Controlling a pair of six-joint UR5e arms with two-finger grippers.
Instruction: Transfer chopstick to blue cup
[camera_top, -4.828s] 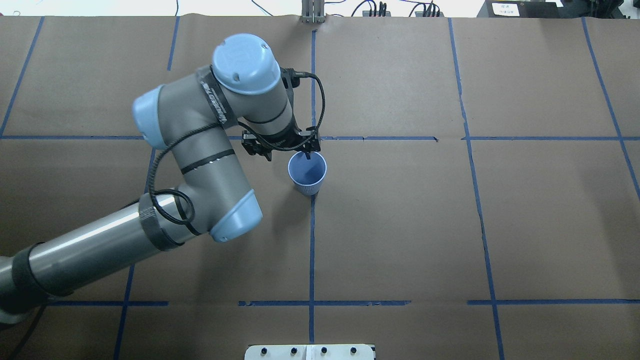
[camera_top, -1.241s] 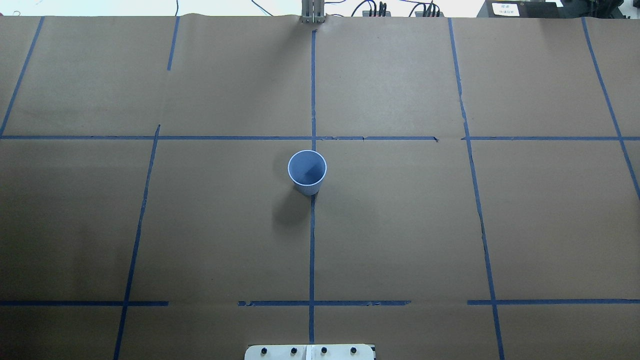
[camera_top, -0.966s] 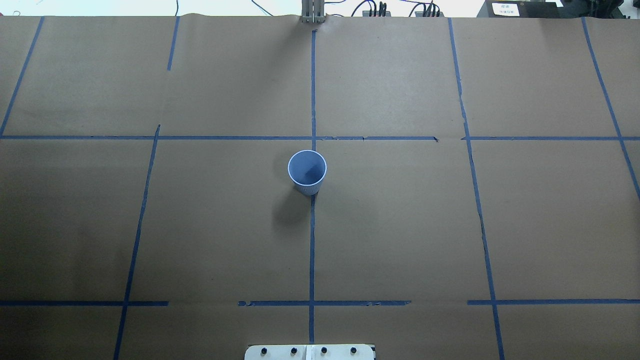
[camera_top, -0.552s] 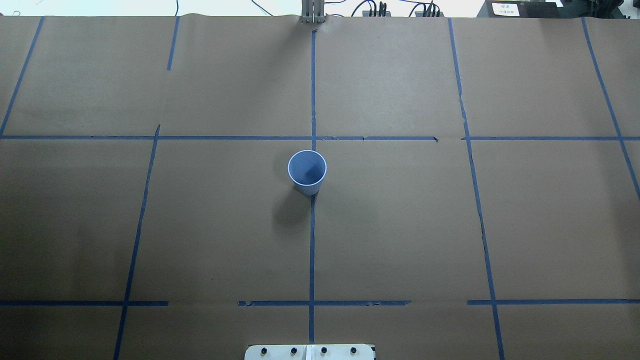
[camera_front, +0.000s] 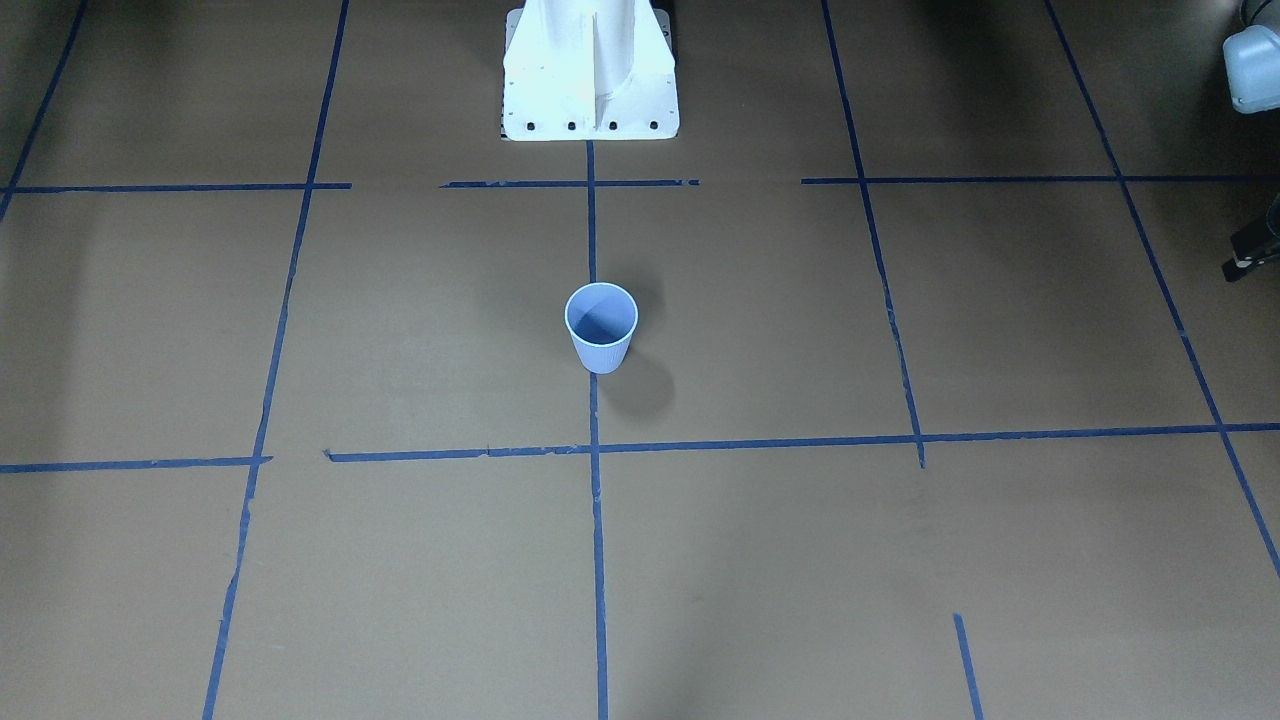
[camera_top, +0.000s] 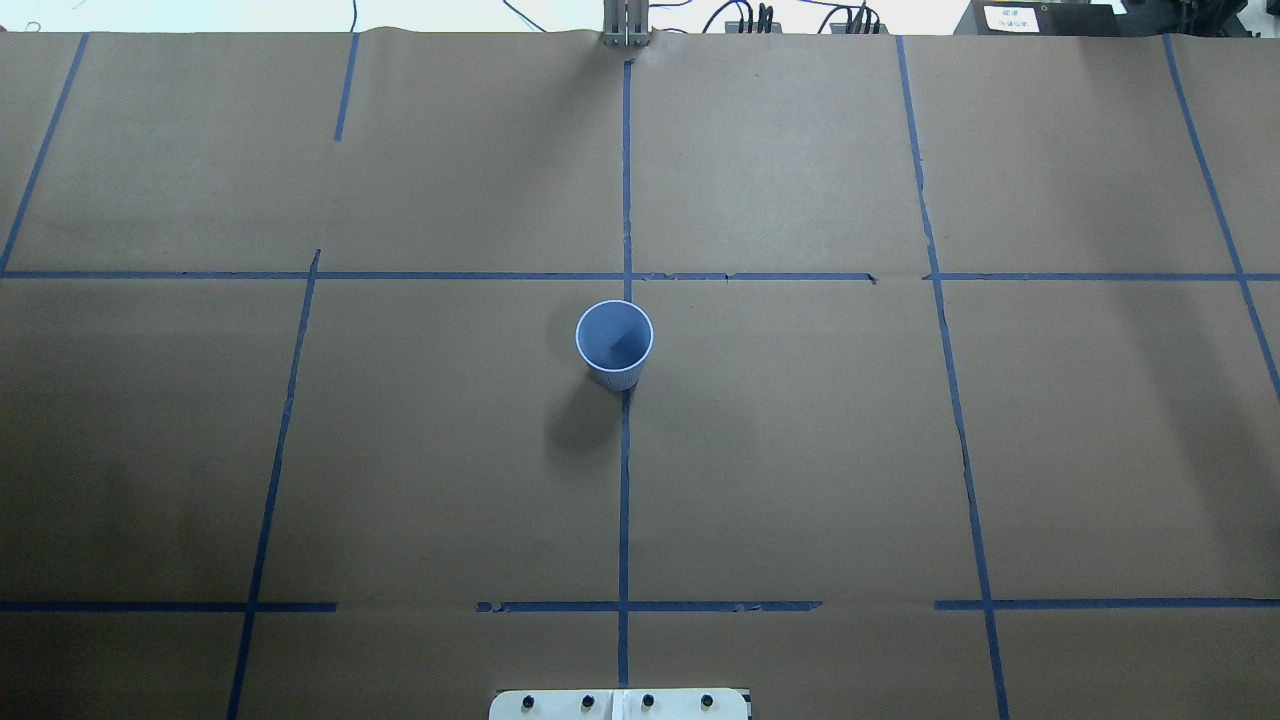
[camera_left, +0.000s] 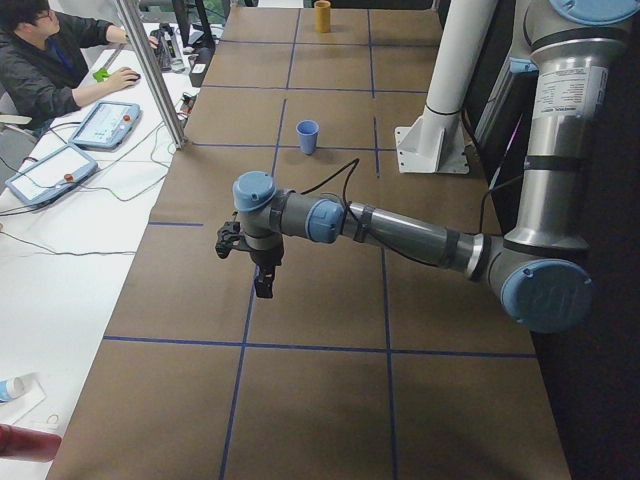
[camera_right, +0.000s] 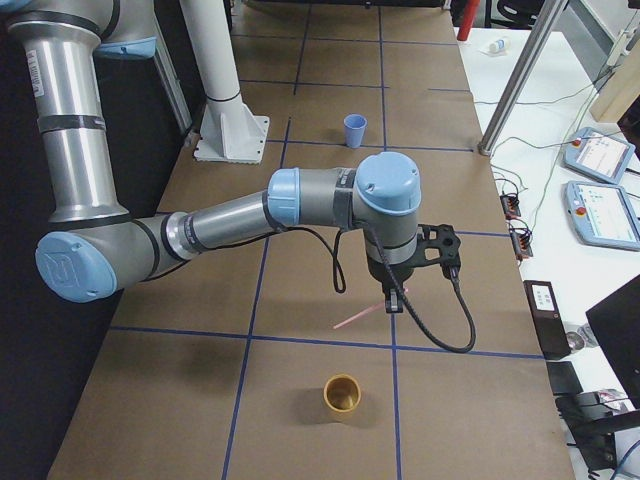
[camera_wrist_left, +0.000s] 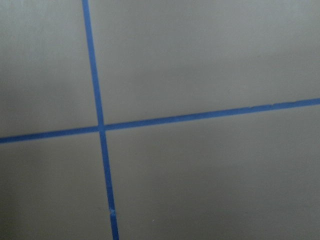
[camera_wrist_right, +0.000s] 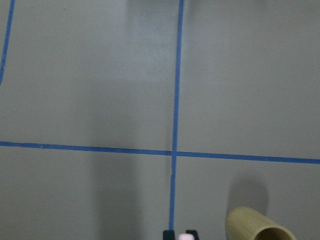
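The blue cup (camera_top: 614, 345) stands upright and alone at the table's middle; it also shows in the front view (camera_front: 600, 325) and, small, in the side views (camera_left: 307, 136) (camera_right: 354, 130). Nothing shows inside it. My right gripper (camera_right: 392, 300) hangs above the table at its right end, shut on a thin pink chopstick (camera_right: 358, 316) that slants down to the left. Its fingertips (camera_wrist_right: 170, 234) hold the pink end at the wrist view's bottom edge. My left gripper (camera_left: 262, 285) points down over the table's left end, far from the cup; I cannot tell whether it is open.
A tan bamboo cup (camera_right: 342, 395) stands near the right gripper, also in the right wrist view (camera_wrist_right: 257, 227). The white robot pedestal (camera_front: 590, 70) stands behind the cup. An operator (camera_left: 50, 60) sits at a side desk. Blue tape lines cross the brown table.
4.8 s ago my left arm reached over the blue cup with its gripper at the rim. It has since left the overhead view. Over the last second nothing has moved there.
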